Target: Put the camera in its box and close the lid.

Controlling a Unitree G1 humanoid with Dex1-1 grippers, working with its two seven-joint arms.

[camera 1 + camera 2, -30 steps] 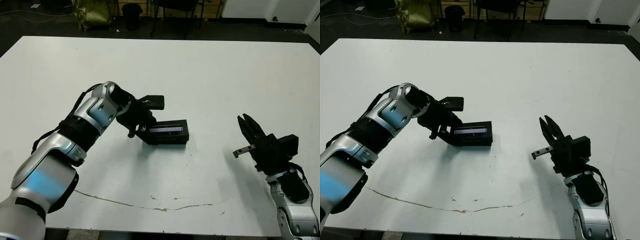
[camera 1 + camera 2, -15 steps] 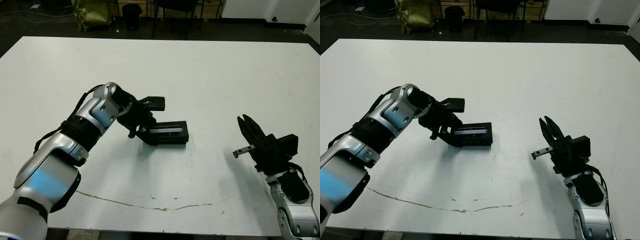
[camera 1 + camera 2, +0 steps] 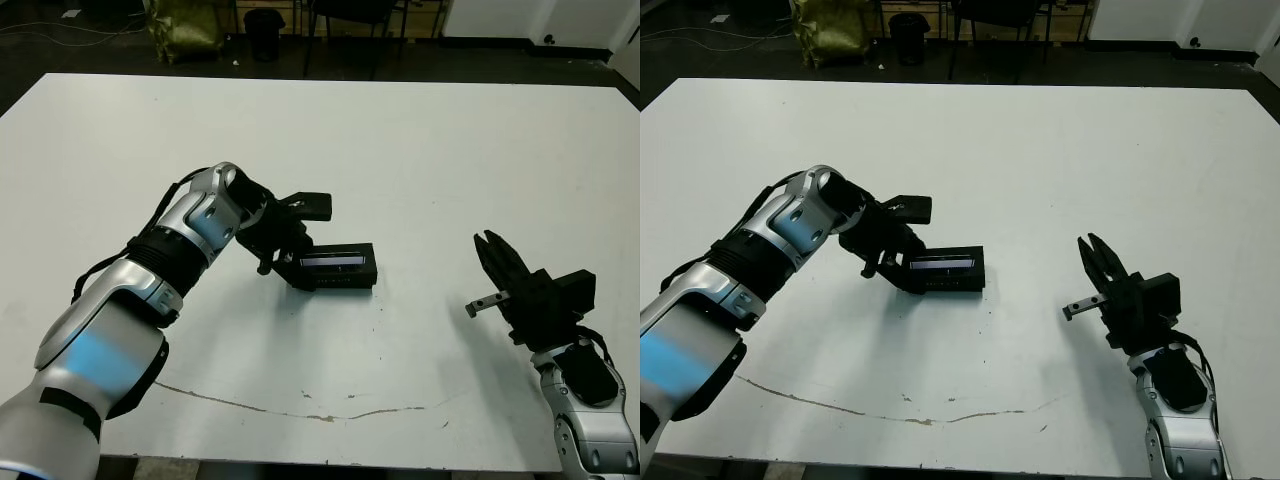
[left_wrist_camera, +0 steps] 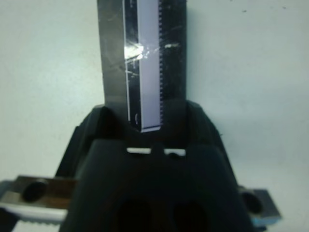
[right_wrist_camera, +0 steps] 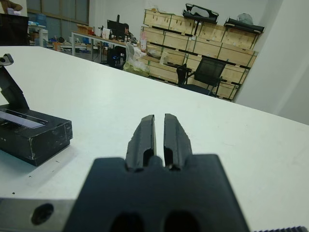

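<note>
Lying flat near the middle of the white counter (image 3: 420,150), the box (image 3: 335,276) carries the lid (image 3: 333,259) on top, its pale glossy strip facing up and running left to right. The camera cannot be seen; whether it is inside I cannot tell. The left tool (image 3: 292,262) is at the box's left end, its two black fingers standing on either side of that end, opening around the closed box; in the left wrist view the strip runs straight out from between them. The left arm reaches in from the near left. Well apart, on the near right of the counter, the right tool (image 3: 492,250) hangs above the surface with its fingers (image 5: 145,135) drawn together, only a thin slit between them, grasping nothing.
</note>
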